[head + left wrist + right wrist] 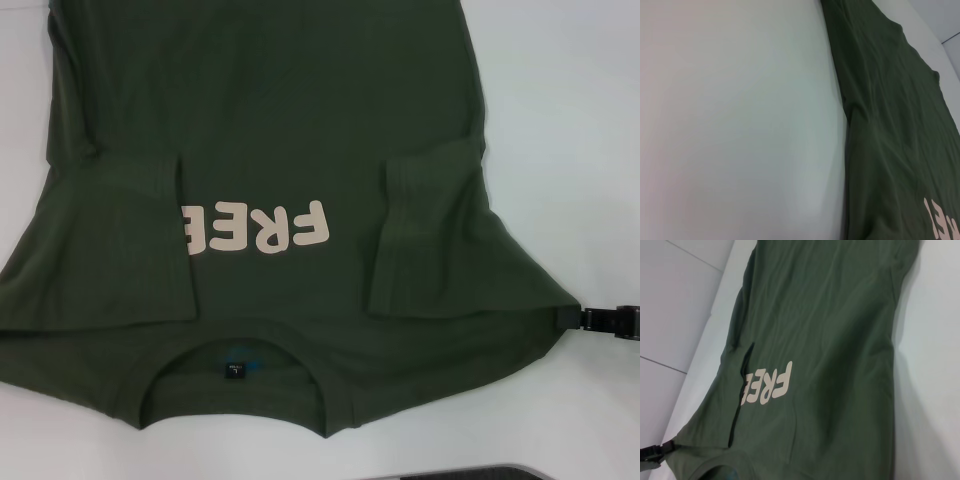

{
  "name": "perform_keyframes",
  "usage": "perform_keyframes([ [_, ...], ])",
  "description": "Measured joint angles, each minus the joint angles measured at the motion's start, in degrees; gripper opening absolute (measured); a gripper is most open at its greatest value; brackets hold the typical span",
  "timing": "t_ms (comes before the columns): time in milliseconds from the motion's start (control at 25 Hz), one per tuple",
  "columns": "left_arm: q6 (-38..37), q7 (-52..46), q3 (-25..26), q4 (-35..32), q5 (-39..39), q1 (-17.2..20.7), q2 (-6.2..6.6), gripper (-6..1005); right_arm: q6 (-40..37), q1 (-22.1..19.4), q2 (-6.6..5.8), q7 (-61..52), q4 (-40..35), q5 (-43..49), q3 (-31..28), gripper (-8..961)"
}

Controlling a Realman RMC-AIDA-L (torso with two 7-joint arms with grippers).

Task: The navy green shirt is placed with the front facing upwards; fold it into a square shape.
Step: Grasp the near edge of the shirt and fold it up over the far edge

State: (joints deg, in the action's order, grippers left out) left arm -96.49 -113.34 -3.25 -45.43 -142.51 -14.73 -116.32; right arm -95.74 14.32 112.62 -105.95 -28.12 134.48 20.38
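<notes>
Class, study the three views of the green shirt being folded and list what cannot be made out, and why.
- Navy green shirt: its hem is cut off by the head view's top edge.
- Collar label: print too small to read.
- Right gripper: cropped by the head view's right edge; finger state unclear.
- Left gripper: cropped by the right wrist view's left edge.
- Lettering: cut off by the left wrist view's edge.

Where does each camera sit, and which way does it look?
Head: above, looking down at the shirt, collar nearest; right end effector at its shoulder corner.
Left wrist: beside the shirt's left edge, over the table; no robot part shows.
Right wrist: looks across the shirt; likely the left end effector shows.
All three share the shirt and its "FREE" letters.
</notes>
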Motion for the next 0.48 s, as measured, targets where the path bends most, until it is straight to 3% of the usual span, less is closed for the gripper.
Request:
perform_keyframes([
  [480,-0.39,0.24,0.00,0.29,-0.02,0.07,0.27,32,-0.32,1.24,0.33,0.02,0.00,-0.01,0.81,3],
])
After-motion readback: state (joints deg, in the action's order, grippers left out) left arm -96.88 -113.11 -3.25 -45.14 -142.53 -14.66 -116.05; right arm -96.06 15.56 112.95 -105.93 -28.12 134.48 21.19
